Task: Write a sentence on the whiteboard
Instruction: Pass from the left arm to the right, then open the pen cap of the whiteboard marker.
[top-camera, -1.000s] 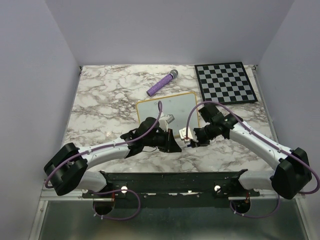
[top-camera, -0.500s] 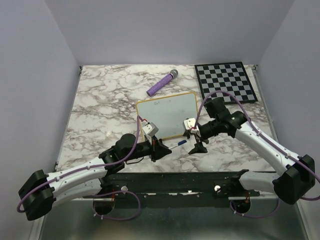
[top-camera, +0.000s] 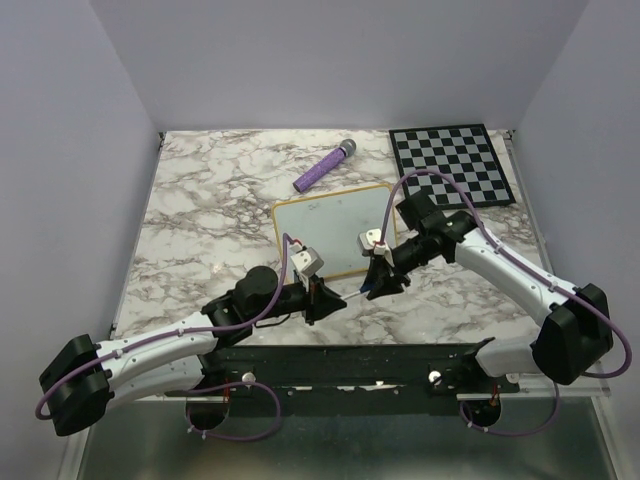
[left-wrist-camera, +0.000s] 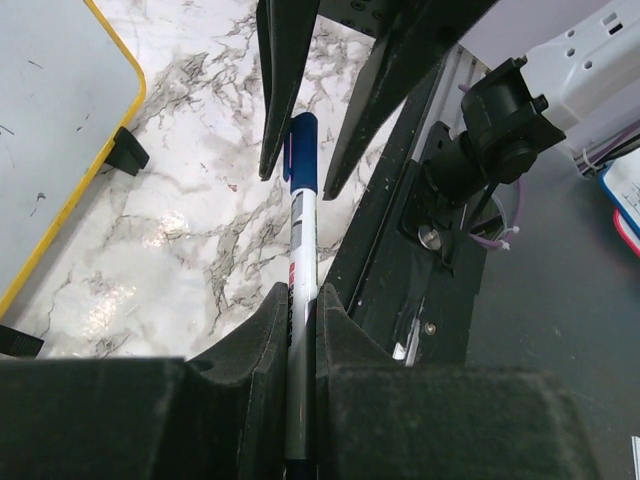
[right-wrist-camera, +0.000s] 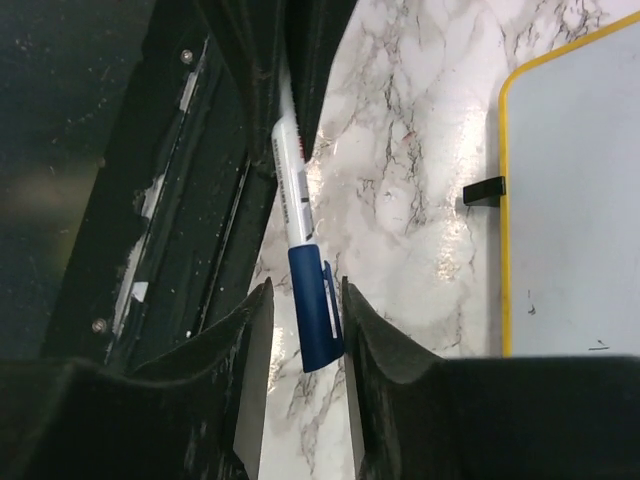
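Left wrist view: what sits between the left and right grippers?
A marker: the left gripper clamps its white barrel, and the blue cap end lies between the right gripper's spread fingers. Both wrist views show it.

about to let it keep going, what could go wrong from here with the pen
1. The right gripper straddles the blue cap with gaps showing; the cap lies skewed between its jaws, so closing may nudge it instead of gripping squarely.
2. The left gripper is shut on the marker barrel alone; a cap pull could slide it out.
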